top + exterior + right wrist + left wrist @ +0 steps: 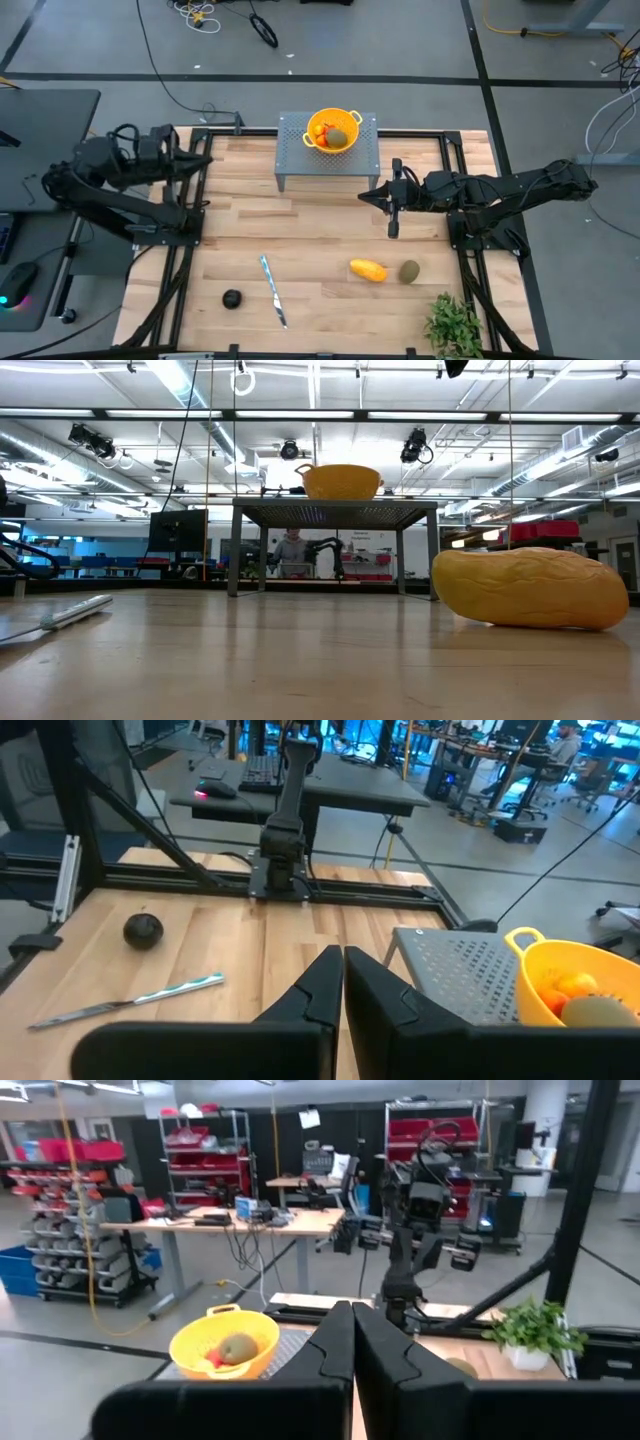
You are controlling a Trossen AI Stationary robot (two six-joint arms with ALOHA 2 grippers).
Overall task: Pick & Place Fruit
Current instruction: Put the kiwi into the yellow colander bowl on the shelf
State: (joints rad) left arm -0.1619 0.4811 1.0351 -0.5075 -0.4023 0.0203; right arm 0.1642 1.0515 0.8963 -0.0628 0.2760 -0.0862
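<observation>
I take the grey perforated stand [327, 150] at the far middle of the wooden tabletop [320, 250] as my landmark, and I start from the near edge.

Nearest to the front, well apart from the stand and on its right side, a leafy green plant [453, 325] stands at the tabletop corner. On the left front lies the dark round fruit [232, 298], and just beside it, toward the middle, the slim silver knife [273, 290] lies at a slant. Also in front of the stand, a little to the right, the yellow-orange oblong fruit [367, 270] lies on the wood, with one olive-green oval fruit [409, 271] near it on its right side, not touching.

Closer to the stand, my right fingers [393, 228] hang over the tabletop just in front of its right corner. They are pressed together and hold nothing. My left fingers [352, 1342] are to the left of the stand, at the edge of the tabletop, also closed fully and empty; this arm is folded back and waits.

On top of the stand sits the yellow colander [333, 131]. Inside it I see the second olive-green oval [339, 135] and some small orange-red pieces [318, 130] beside it.

Far behind the stand, in the room, a person [292, 548] sits at a desk.
</observation>
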